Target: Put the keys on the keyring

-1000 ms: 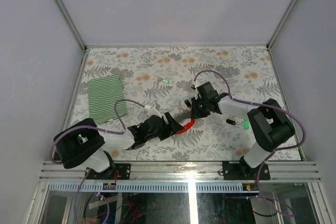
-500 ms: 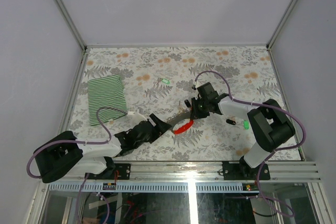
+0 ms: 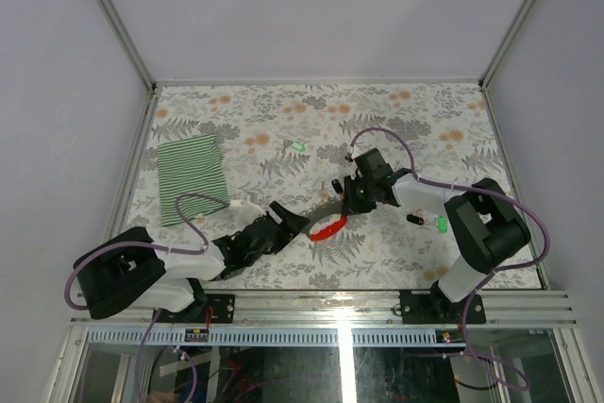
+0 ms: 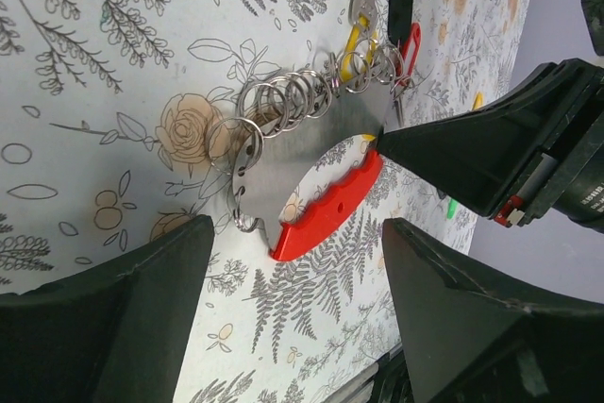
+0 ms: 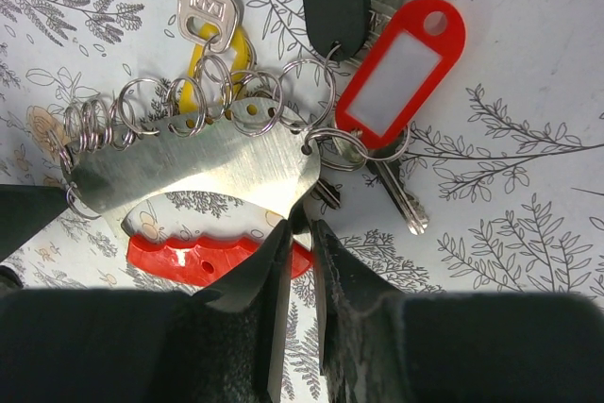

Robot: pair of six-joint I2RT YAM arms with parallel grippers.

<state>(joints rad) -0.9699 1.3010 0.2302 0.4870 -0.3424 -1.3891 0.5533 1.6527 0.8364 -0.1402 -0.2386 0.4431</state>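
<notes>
Right hand [image 5: 300,226]: pinched the keyring [image 5: 212,165] at its edge, likely to hold it steady.
Left hand [image 4: 294,233]: wide open, holding nothing, free to fetch the green key [image 3: 297,146].

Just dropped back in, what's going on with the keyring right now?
The right gripper is pinching the edge of the keyring by its metal plate. The left gripper is open and holds nothing, pointed at the keyring's red end. Several tagged keys already hang on its rings. Two green keys lie loose on the table: one beyond the keyring, one near the right arm.
</notes>
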